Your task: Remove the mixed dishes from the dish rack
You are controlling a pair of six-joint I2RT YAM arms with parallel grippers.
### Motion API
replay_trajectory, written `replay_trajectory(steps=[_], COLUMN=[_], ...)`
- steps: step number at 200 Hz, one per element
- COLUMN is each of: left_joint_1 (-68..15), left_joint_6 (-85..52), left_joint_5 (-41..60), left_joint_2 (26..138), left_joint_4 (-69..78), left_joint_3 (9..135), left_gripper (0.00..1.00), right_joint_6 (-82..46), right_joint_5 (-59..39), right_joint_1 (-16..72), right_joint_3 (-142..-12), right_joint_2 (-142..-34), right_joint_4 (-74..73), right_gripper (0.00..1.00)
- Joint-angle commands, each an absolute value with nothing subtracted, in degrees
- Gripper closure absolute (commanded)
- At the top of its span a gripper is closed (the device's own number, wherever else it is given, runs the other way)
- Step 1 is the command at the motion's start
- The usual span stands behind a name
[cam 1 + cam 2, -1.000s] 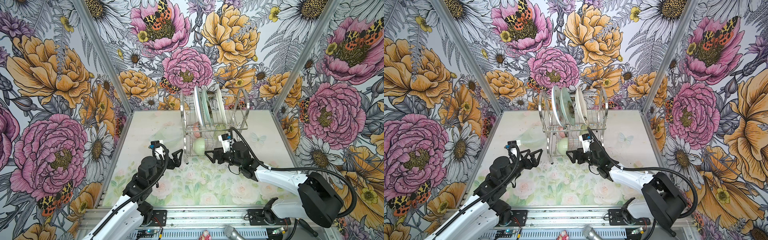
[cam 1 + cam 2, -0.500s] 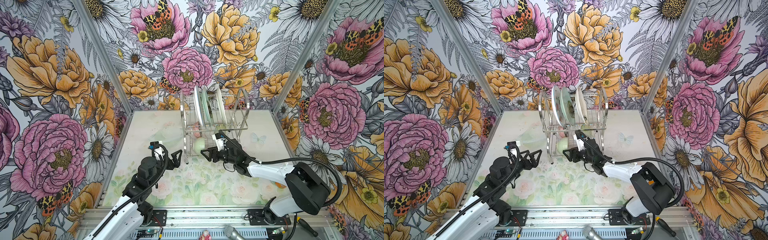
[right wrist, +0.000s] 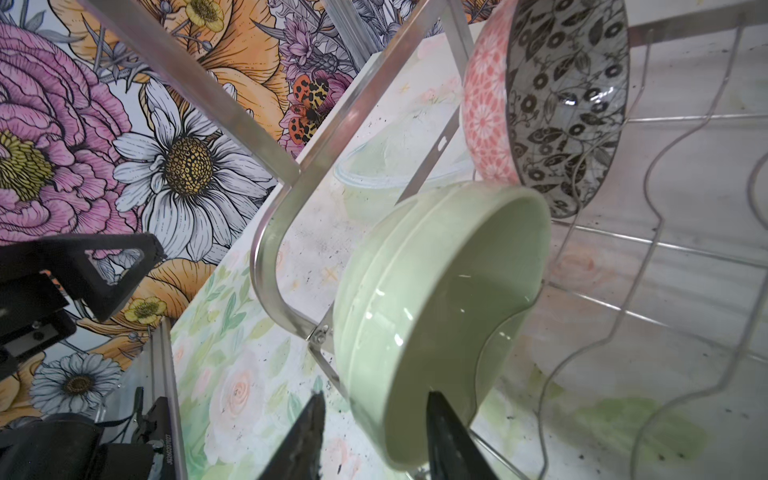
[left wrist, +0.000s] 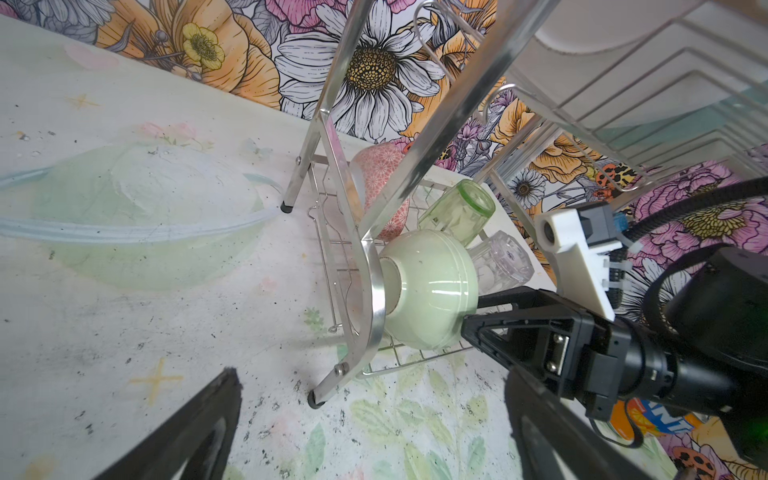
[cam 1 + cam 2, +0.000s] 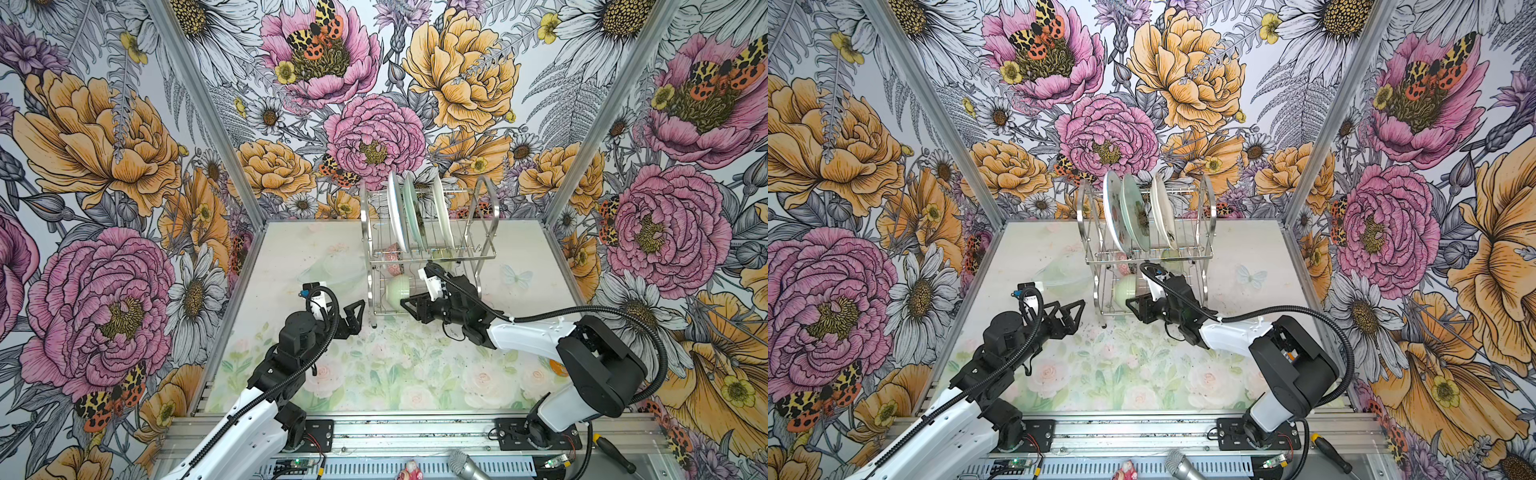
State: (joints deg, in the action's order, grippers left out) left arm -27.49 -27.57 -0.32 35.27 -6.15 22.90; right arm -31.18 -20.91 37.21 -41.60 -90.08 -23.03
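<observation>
The chrome dish rack (image 5: 486, 249) (image 5: 1204, 249) holds three upright plates (image 5: 411, 212) on top. On its lower tier a pale green bowl (image 5: 395, 286) (image 4: 432, 286) (image 3: 436, 291) stands on edge beside a pink bowl (image 4: 386, 166) with a black-white inside (image 3: 569, 95), a green tumbler (image 4: 461, 212) and a clear tumbler (image 4: 505, 257). My right gripper (image 5: 405, 301) (image 3: 374, 399) straddles the green bowl's rim, one finger inside, one outside with a small gap. My left gripper (image 5: 357, 309) (image 4: 372, 374) hovers wide open and empty, left of the rack's front leg.
A large pale green shape is printed on the table left of the rack. An orange-labelled can (image 5: 555, 368) stands behind my right arm. The rack's flat side frame (image 3: 266, 257) runs close to the green bowl.
My right gripper has pushed forward into the rack's lower tier and narrowed its jaws around the green bowl's rim. The left arm has stayed still.
</observation>
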Motion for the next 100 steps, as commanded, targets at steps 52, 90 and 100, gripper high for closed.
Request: replay_trajectory(steps=[52, 90, 100], left_joint_1=[-27.0, -27.0, -26.9], left_joint_6=[-27.7, -27.8, -27.8], left_joint_5=[0.6, -0.2, -0.5], left_joint_2=[35.5, 35.8, 35.9], left_joint_4=[-5.2, -5.1, -5.1], left_joint_3=[22.5, 22.4, 22.4], left_gripper=[0.01, 0.01, 0.01], right_joint_6=[-28.5, -28.1, -27.9], right_joint_5=[-22.6, -23.2, -23.9], right_joint_1=[37.5, 37.5, 37.5], right_joint_3=[-43.9, -44.5, -44.5], right_joint_2=[-93.0, -93.5, -93.6], right_joint_4=[-25.9, -26.1, -26.4], right_gripper=[0.73, 0.73, 0.76])
